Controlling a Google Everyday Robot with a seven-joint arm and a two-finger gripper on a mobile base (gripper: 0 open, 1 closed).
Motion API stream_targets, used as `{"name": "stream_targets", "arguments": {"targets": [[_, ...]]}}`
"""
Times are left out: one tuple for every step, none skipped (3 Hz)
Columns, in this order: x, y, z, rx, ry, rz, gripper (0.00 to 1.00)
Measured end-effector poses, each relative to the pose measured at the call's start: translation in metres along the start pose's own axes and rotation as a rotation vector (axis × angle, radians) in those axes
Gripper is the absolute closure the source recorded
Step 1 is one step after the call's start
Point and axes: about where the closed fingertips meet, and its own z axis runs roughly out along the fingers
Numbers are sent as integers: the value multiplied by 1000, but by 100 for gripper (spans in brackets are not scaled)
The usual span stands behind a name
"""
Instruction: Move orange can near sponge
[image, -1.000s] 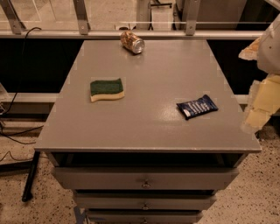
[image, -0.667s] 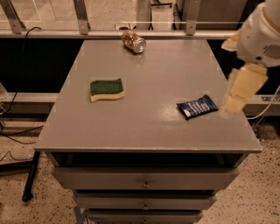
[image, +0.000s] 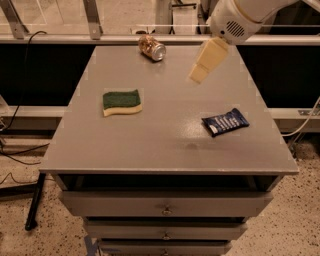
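The orange can (image: 151, 47) lies on its side at the far edge of the grey table (image: 165, 135), its shiny silver end turned toward the front right. The sponge (image: 121, 102), dark green top over a pale yellow base, lies flat on the left half of the table, well in front of the can. My gripper (image: 199, 76) hangs above the table's far right part, to the right of the can and a little nearer the front, holding nothing. The white arm comes in from the upper right corner.
A flat dark blue packet (image: 225, 121) lies on the right side of the table. Drawers (image: 165, 207) sit under the table front. A rail (image: 100, 39) runs behind the far edge. Cables (image: 15, 145) trail on the floor at left.
My arm has swung from beyond the table's right edge leftward and toward the far side, ending above the far right part of the table. The can, sponge and packet have not moved.
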Motion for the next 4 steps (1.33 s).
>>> {"name": "stream_targets", "arguments": {"targets": [[0,0,0,0,0,0,0],[-5,-10,15,34,-33,31,0],[-17,-49,53,99,-92,90,0],[-27,-95,100,154,-155,170,0]]}}
